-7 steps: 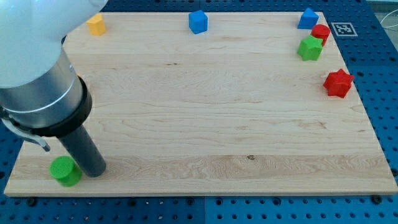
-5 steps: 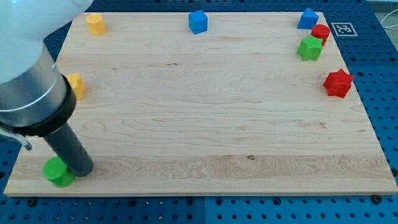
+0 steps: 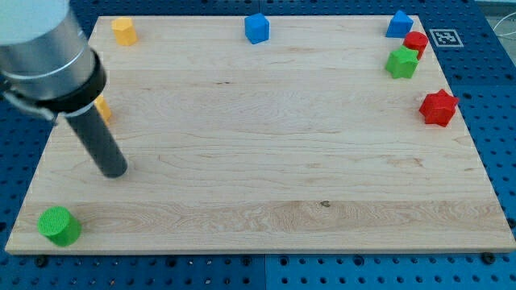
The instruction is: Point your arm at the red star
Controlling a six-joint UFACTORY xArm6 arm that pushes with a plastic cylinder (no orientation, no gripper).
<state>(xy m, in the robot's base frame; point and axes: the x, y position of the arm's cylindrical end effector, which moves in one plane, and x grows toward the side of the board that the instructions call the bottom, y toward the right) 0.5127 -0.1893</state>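
The arm enters from the view's top-left corner, its grey cuff leaning down and toward the view's right into the straight dark rod. My tip rests on the wooden board near its left edge, roughly halfway between the top and bottom edges. There are no jaws on this rod, so it grasps nothing and touches no block.

The red star sits close to the board's right edge, a little above mid-height, well apart from my tip across nearly the whole board.

The green cylinder stands in the bottom-left corner, below my tip and to the view's left of it. A yellow block, partly hidden behind the rod, lies near the left edge. Another yellow block sits by the top-left corner, and a blue cube by the top edge's middle. In the top-right corner, 3 blocks cluster: a blue block, a red block and a green star.
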